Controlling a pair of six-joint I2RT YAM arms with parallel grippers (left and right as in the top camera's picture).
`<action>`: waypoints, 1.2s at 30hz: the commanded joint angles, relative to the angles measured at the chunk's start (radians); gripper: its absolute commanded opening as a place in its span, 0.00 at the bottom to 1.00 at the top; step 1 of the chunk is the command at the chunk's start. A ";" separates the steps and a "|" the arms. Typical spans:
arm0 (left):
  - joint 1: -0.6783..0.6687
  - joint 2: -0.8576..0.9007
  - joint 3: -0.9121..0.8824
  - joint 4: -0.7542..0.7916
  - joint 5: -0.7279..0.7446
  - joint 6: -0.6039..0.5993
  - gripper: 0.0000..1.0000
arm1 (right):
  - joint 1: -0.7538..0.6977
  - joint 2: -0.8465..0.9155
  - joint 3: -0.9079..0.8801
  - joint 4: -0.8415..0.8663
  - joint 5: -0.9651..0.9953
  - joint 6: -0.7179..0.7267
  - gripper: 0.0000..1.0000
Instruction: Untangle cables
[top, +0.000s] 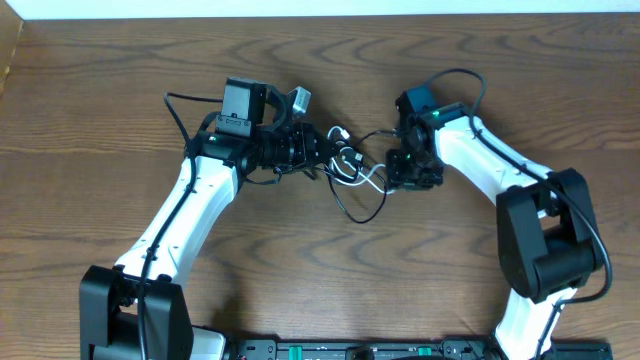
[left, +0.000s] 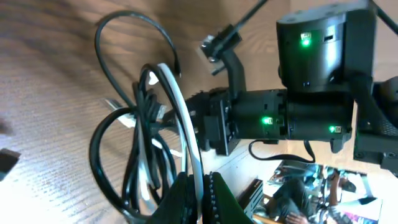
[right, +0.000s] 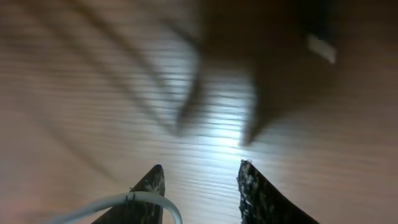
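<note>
left tool (left: 200, 199) clamped on white cable (left: 180, 106), right tool (right: 200, 186) parted, same cable at its edge

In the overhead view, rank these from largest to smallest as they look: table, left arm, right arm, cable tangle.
Largest: table.
Next: left arm and right arm, alike, so unranked.
Smallest: cable tangle.

The right wrist view is nearly all fuzzy. Dark smears fill the top from 11 to 2 o'clock, and I cannot tell what they are. The white cable (right: 134, 196) runs off the edge at 7 o'clock.

In the left wrist view, the left gripper (left: 198, 180) and the black cable (left: 132, 180) are cut off at 6 o'clock.

From overhead, the tangle (top: 355, 172) is too small to tell which cord lies on top.
</note>
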 joint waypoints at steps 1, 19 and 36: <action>0.030 -0.016 0.023 -0.004 -0.034 -0.071 0.07 | -0.084 -0.014 0.013 -0.051 0.193 0.025 0.34; 0.074 -0.016 0.022 -0.089 -0.149 -0.089 0.07 | -0.468 -0.026 0.013 -0.181 0.116 -0.136 0.29; 0.064 -0.016 0.011 0.186 0.183 -0.165 0.08 | -0.369 -0.152 0.035 -0.049 -0.750 -0.575 0.56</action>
